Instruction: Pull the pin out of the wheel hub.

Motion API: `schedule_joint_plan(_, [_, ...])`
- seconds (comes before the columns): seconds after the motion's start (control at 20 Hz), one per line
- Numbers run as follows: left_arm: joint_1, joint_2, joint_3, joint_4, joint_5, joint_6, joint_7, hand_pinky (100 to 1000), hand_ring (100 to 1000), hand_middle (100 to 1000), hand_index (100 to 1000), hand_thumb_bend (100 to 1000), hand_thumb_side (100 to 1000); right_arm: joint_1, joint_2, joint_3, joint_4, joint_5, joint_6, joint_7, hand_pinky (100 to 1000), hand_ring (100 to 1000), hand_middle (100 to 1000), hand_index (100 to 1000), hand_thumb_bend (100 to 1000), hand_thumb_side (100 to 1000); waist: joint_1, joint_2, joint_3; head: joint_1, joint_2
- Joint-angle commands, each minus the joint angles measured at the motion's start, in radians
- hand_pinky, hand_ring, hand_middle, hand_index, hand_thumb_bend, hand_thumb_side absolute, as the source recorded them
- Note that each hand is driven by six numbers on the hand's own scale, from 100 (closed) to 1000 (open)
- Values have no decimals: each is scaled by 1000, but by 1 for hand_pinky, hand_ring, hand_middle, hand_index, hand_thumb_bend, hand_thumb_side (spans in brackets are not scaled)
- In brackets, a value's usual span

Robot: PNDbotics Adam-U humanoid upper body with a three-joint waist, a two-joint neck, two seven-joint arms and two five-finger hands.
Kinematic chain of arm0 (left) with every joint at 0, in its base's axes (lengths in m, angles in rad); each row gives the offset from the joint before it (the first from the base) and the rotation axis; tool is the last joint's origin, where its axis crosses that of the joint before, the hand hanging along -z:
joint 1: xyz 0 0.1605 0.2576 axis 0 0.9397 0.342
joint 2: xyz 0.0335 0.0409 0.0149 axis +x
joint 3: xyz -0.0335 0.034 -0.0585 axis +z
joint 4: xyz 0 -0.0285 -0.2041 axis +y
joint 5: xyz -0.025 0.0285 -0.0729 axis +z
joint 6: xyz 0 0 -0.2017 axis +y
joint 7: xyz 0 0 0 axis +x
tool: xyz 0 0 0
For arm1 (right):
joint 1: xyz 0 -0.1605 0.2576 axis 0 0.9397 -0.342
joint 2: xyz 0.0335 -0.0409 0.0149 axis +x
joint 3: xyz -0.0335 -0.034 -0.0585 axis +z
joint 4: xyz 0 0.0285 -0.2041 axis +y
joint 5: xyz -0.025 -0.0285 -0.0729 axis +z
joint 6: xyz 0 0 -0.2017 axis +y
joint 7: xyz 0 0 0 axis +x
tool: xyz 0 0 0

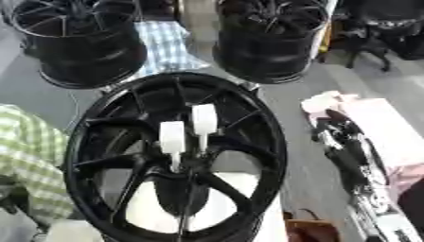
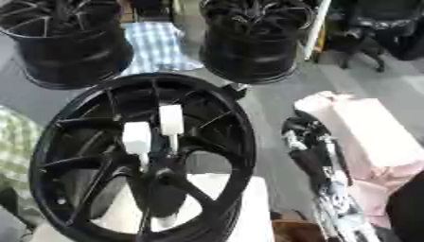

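Wheel, black, spoked alloy (image 1: 175, 156), fills your left eye view; two white block-headed pins (image 1: 172, 137) still stand in its hub, none pulled; in the right eye view your right hand (image 2: 311, 142) hangs beside the rim, finger state unclear.

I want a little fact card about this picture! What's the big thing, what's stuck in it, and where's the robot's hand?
Main thing: big black spoked wheel rim, lying face-up in front.
Stuck in it: two white block-topped pins, upright near the hub.
Right hand: black and silver robot hand, right of the rim, not touching it.
Left hand: not seen.
Behind: two more black wheel rims.
Pins pulled: none yet.
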State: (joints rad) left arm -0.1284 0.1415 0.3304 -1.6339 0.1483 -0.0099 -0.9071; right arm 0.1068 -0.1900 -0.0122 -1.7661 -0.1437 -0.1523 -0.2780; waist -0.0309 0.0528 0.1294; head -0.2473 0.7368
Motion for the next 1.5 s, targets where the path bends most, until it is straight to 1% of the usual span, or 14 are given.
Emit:
schedule_joint_plan(0.05, [-9,18,-2,-17,1,5,0,512,302,646,697,100,885,-6,-7,30,-24,50,9,-86,688,665,691,816,183,266,1,-12,3,-5,-4])
schedule_joint_plan(0.15, [-10,18,-2,-18,2,7,0,512,301,646,697,100,885,-6,-6,52,-31,73,17,-134,688,664,690,814,181,266,1,-12,4,-6,-4])
schedule_joint_plan(0.25, [-9,18,-2,-18,1,8,0,512,298,646,697,100,885,-6,-5,62,-34,85,24,-158,687,663,690,814,180,265,1,-13,4,-8,-4])
schedule_joint_plan(0.5, [-10,18,-2,-20,4,9,0,511,296,646,697,100,884,-5,-6,69,-37,95,29,-173,688,662,690,815,179,264,2,-12,4,-9,-5])
schedule_joint_plan(0.6, [-9,19,-3,-19,2,8,0,511,294,646,697,100,884,2,-22,69,-50,100,32,-171,688,662,691,816,183,267,1,-13,4,-9,-4])
schedule_joint_plan(0.65, [-9,19,-3,-19,2,8,0,511,299,646,697,100,884,12,-43,68,-71,106,35,-167,691,665,695,820,190,276,0,-13,5,-11,-6])
schedule_joint_plan(0.75, [-10,22,-2,-20,3,7,0,511,298,646,697,100,883,40,-110,63,-150,121,48,-147,698,672,707,830,202,295,-2,-13,5,-11,-6])
schedule_joint_plan(0.85, [-10,25,-3,-20,2,8,0,511,296,646,697,100,884,59,-201,53,-213,137,49,-116,706,682,721,843,213,317,-6,-14,6,-11,-6])
schedule_joint_plan(1.0, [-9,28,-5,-21,0,7,0,510,291,645,697,100,884,57,-364,36,-231,163,-23,-41,725,702,749,869,243,350,-11,-16,8,-10,-6])
schedule_joint_plan(1.1, [-9,30,-6,-21,-2,6,0,510,290,645,697,100,884,42,-469,39,-233,152,-73,27,740,726,774,887,272,369,-14,-16,10,-13,-4])
schedule_joint_plan(1.2, [-8,32,-8,-21,-3,5,0,510,288,645,697,100,884,12,-573,46,-234,124,-106,117,753,748,797,899,301,382,-16,-16,13,-14,0])
schedule_joint_plan(1.3, [-9,34,-11,-20,-4,3,0,510,286,645,696,100,883,-34,-664,59,-234,81,-113,219,771,774,825,913,331,397,-17,-16,16,-14,2])
schedule_joint_plan(1.4, [-9,35,-15,-20,-4,2,0,510,282,645,696,100,883,-105,-753,79,-234,29,-91,330,789,806,848,923,351,399,-18,-16,20,-18,6])
schedule_joint_plan(1.5, [-10,34,-19,-19,-4,1,0,509,285,645,696,100,883,-189,-818,100,-234,-18,-47,436,804,830,865,931,357,400,-18,-18,25,-22,9])
